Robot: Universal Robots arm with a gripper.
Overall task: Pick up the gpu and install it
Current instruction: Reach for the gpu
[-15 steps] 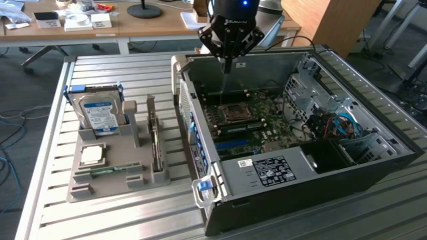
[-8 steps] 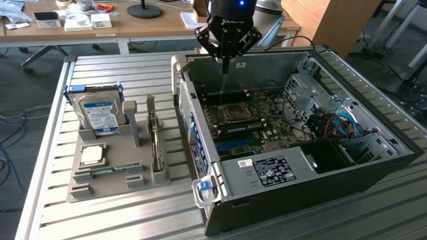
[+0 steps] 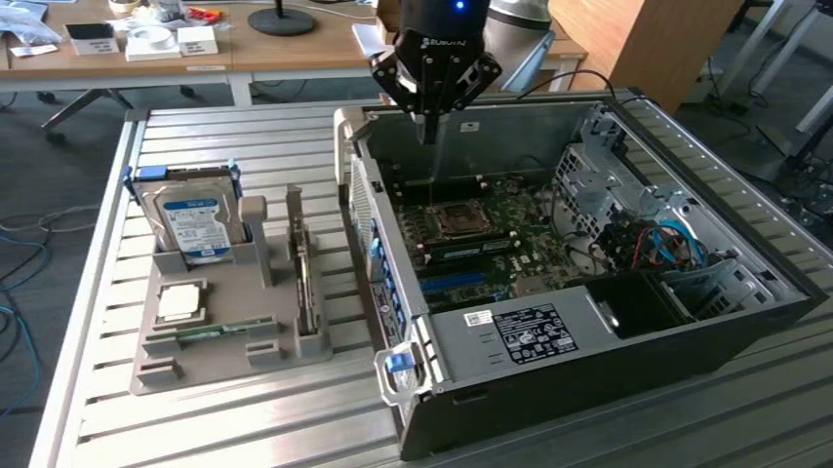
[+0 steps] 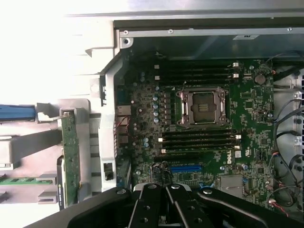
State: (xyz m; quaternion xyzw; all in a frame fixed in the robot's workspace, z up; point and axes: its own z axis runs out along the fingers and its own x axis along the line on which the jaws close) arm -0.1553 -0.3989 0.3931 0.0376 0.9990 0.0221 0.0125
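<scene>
Gripper (image 3: pixel 427 132) hangs over the far end of the open computer case (image 3: pixel 729 322), fingers pressed together, nothing between them. The gpu (image 3: pixel 304 283) is not held: it stands on edge in the gray holder (image 3: pixel 221 366) on the slatted table (image 3: pixel 195 429), well apart from the gripper, on the exterior view's left of the case. The case's side wall (image 3: pixel 371 244) stands between the gpu and the motherboard (image 3: pixel 521 253). Also in the holder: a hard drive with a blue label (image 3: pixel 195 224) upright at the far end, a square processor chip (image 3: pixel 179 300) lying flat, and a narrow green memory stick (image 3: pixel 209 331) near the gpu's foot. Inside the case: an empty CPU socket (image 3: pixel 458 219), a power supply with a black label (image 3: pixel 528 333), and blue cables (image 3: pixel 664 244) at the exterior view's right. A wooden desk (image 3: pixel 299 49) with clutter sits behind. The wrist view looks straight down past the closed gripper (image 4: pixel 166 209) and gives board detail the exterior view lacks: the socket (image 4: pixel 204 107), rows of dark memory slots (image 4: pixel 197 140) on both sides of it, and a blue slot (image 4: pixel 186 168) close to the fingertips. It shows the gpu (image 4: pixel 71 156) as a thin green edge outside the case wall.
</scene>
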